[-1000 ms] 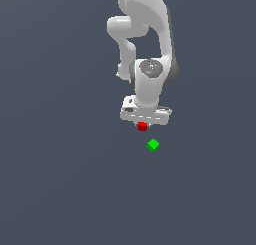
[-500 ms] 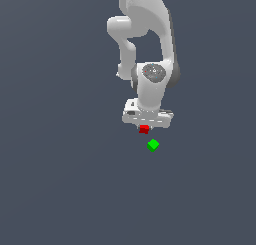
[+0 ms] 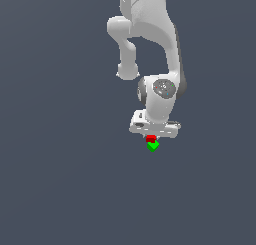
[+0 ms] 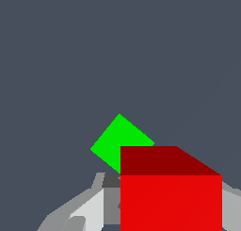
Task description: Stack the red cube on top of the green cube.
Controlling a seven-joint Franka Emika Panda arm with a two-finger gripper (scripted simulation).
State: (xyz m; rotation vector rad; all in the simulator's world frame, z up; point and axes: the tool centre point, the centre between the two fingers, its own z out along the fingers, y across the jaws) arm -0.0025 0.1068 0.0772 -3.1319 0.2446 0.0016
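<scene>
The red cube (image 3: 150, 138) hangs just under the white hand, held in my gripper (image 3: 151, 139), which is shut on it. The green cube (image 3: 153, 145) lies on the grey floor directly below it, partly covered by the red cube in the exterior view. In the wrist view the red cube (image 4: 170, 190) fills the near part of the picture between grey fingers (image 4: 89, 209), and the green cube (image 4: 120, 139) peeks out from behind it, turned at an angle. Whether the two cubes touch I cannot tell.
The white arm (image 3: 150, 44) rises above the hand in the exterior view. A flat grey floor (image 3: 60, 179) surrounds the cubes, with no other objects showing.
The hand has carried the red cube toward the green cube. The gap seen between them earlier has closed, and the red cube now overlaps the green one.
</scene>
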